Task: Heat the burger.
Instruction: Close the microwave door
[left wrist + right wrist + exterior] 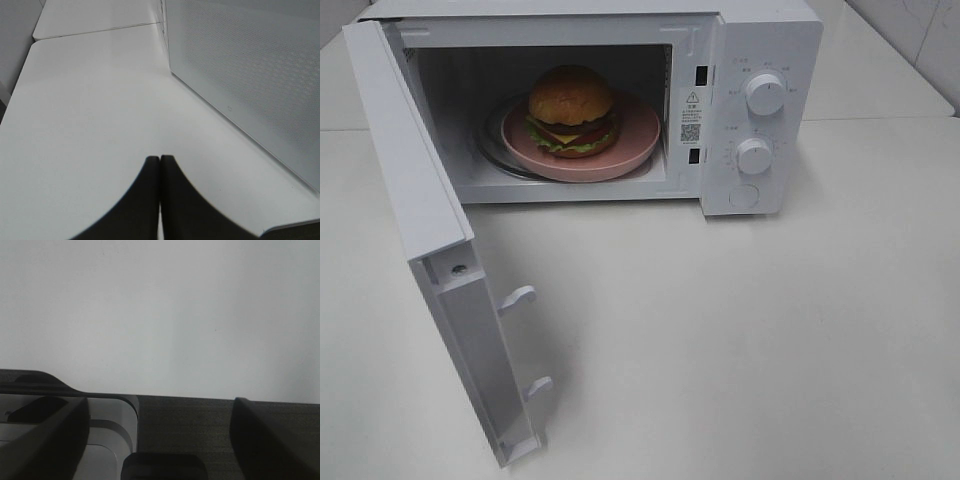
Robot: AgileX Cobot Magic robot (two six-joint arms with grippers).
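Note:
The burger (571, 110) with its glossy brown bun, lettuce, cheese and tomato sits on a pink plate (638, 135) inside the open white microwave (760, 60), on the glass turntable. Neither arm shows in the high view. In the left wrist view my left gripper (159, 159) has its two dark fingers pressed together, empty, over the white table beside the microwave door's perforated outer face (250, 75). My right gripper (160, 415) stands wide open with nothing between its fingers, facing bare white table.
The microwave door (430, 240) is swung fully open toward the front left, with two latch hooks (518, 297) sticking out. Two dials (763, 93) and a round button sit on the right-hand control panel. The white table (770, 350) spreads in front.

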